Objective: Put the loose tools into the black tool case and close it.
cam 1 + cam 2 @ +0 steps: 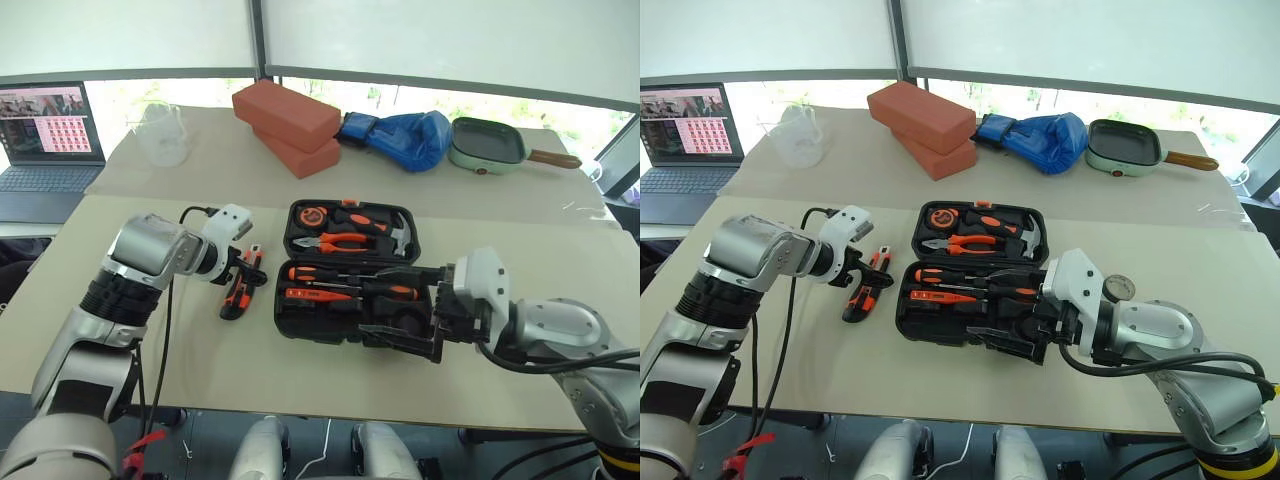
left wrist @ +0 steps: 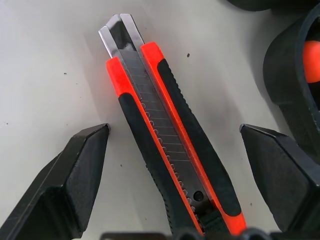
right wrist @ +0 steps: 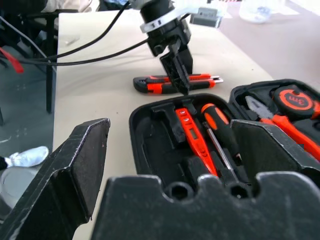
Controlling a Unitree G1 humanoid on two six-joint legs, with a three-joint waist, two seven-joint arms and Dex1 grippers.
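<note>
Utility knife, on desk left of open tool case: pickup pending; left gripper fingers wide astride it, must close; right gripper fingers wide, empty.

A lab or test room: a cloth-covered tabletop by blinded windows, a laptop at ten o'clock, with bricks and a pan as props.

Bare table left of the utility knife; open tool case crowds its right.
</note>
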